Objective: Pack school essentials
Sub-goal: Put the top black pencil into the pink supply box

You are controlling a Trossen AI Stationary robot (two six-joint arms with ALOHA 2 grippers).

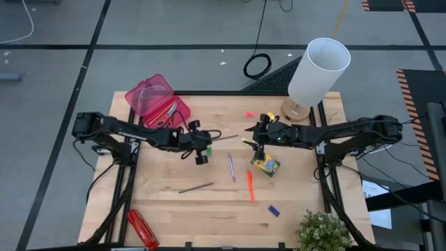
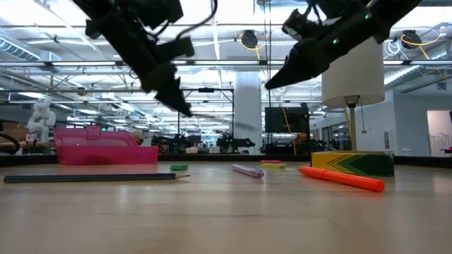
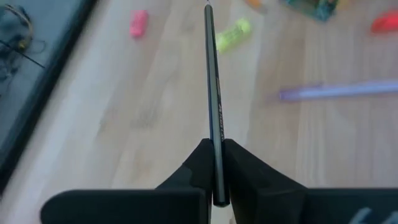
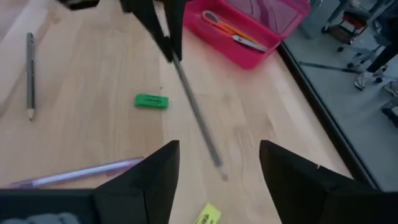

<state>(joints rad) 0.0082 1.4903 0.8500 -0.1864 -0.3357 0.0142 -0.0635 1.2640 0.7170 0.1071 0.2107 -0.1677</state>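
1. High view. We take the pink case [image 1: 155,97], lid open at the counter's [image 1: 209,209] far left, as landmark. The left claw [image 1: 203,148] hangs just right of the case, clamped on a grey pencil [image 1: 224,137] whose free end points away from the case toward the right claw [image 1: 257,139]. Scissors [image 1: 166,111] already lie inside the case. Farther from the case lie a second pencil [image 1: 196,187], a purple pen [image 1: 231,167], an orange marker [image 1: 250,185], the crayon box [image 1: 265,165] and a blue eraser [image 1: 274,210].

2. Low view. Both arms hang clear above the counter; the case sits low at the left, with the crayon box and marker well off to its right.

3. Left wrist view. The fingers [image 3: 249,171] are pressed on the pencil's near end; a pink eraser [image 3: 138,23] and a yellow eraser [image 3: 231,34] lie beyond its tip.

4. Right wrist view. The right claw's fingers [image 4: 155,177] stand wide apart and empty, facing the pencil's tip, with a green eraser [image 4: 151,101] between them and the case.

5. Our judgement: the step in hand is carrying the pencil, possibly a hand-over. Next calls for either the right claw closing on the free end, or the left arm swinging back over the case and letting go.
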